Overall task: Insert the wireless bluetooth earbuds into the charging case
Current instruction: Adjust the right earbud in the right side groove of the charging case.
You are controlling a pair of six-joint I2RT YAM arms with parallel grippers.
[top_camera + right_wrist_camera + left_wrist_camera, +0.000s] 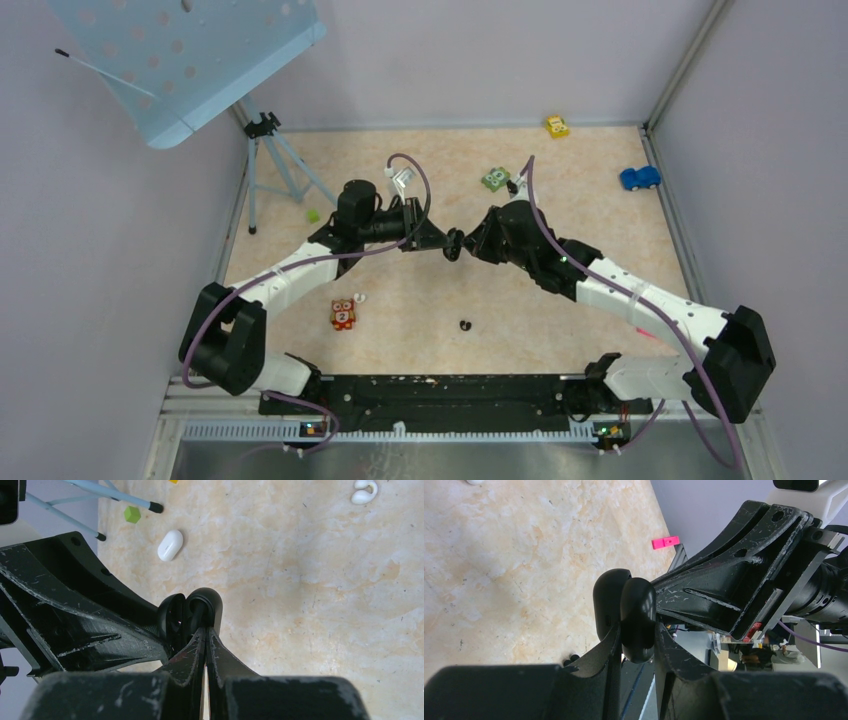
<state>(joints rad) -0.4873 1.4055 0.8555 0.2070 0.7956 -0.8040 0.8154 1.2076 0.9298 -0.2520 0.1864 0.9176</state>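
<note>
The left arm (290,270) and right arm (620,290) are reaching inward, their wrists meeting tip to tip over the middle of the table (560,230). The left gripper (631,640) is grasping the black charging case (624,612) between its fingers, while the right gripper (206,630) is clenched tight, its tips pressing against the case. The white earbuds (362,491) are lying on the table well apart from it, and a black earbud (465,324) is lying nearer the bases.

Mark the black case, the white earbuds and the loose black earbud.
black case (638,611), left wrist view, on its nearer rounded half.
white earbuds (361,498), right wrist view, on the lower bud's body.
black earbud (465,324), top external view, on its centre.
</note>
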